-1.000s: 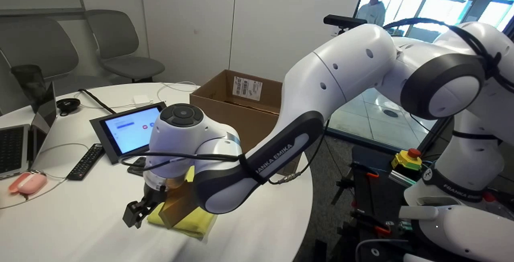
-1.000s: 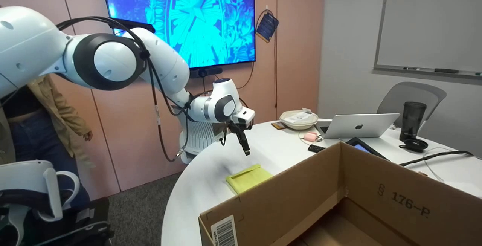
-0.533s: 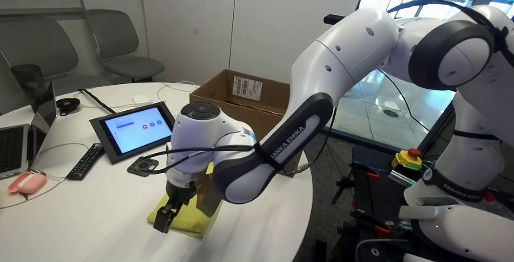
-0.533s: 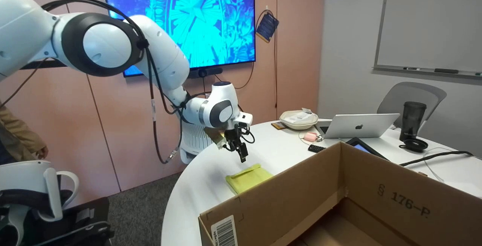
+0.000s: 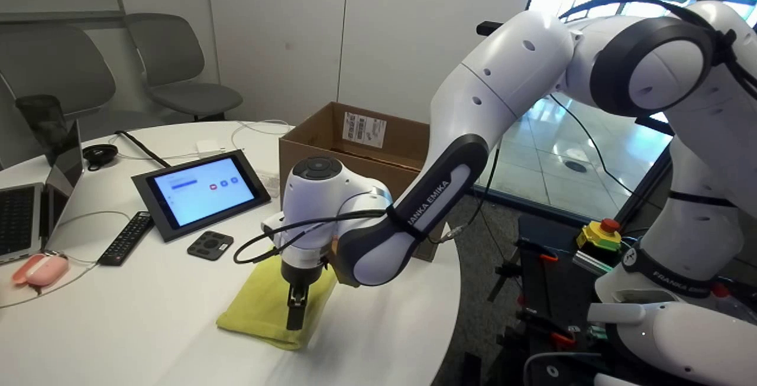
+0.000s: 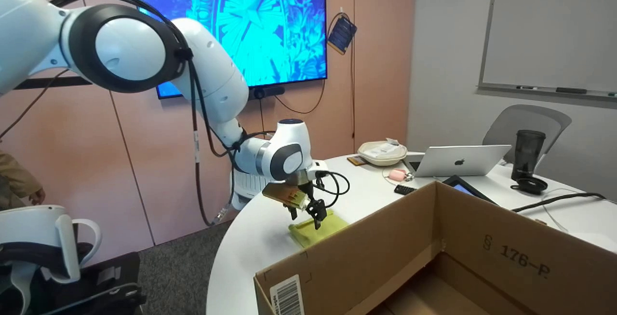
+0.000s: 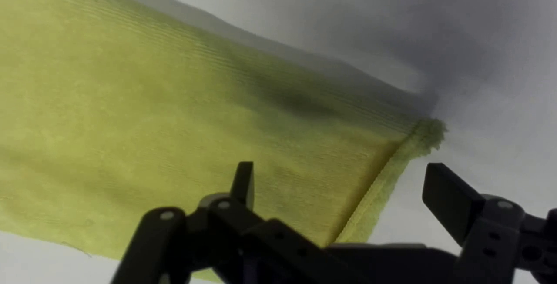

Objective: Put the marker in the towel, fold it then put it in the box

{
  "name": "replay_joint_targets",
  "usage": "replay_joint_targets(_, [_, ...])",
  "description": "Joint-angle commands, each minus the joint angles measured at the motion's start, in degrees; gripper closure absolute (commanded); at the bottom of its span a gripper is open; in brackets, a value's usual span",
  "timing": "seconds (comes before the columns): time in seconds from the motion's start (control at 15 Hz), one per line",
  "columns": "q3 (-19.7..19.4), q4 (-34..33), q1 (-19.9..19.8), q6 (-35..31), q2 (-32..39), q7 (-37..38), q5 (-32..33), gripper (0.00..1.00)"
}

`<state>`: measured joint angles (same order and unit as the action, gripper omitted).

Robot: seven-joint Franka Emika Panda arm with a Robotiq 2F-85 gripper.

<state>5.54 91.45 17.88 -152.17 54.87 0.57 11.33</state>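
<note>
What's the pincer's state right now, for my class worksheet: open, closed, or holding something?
Pincer: open, holding nothing; the yellow towel lies ungripped beneath it.

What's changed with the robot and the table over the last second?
The gripper swung in from beside the folded yellow towel to over its edge, pointing more steeply down, jaws open. Nothing grabbed or released. The towel and cardboard box stayed put.

The towel (image 5: pixel 254 308) lies on the table (image 5: pixel 148 321), apparently near the box (image 6: pixel 381 252).
</note>
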Motion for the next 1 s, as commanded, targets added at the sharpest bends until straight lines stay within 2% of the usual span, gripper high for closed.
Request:
replay_joint_targets(0.0, [0.28,1.19,0.82,-1.0,-0.84,-7.12,3.52,0.0])
replay_joint_targets(0.47, [1.49,0.66,2.56,-0.93,-0.47,-16.89,9.97,0.0])
replay_joint_targets(0.93, [2.12,0.2,2.37,-2.34,1.72,-21.01,11.55,0.0])
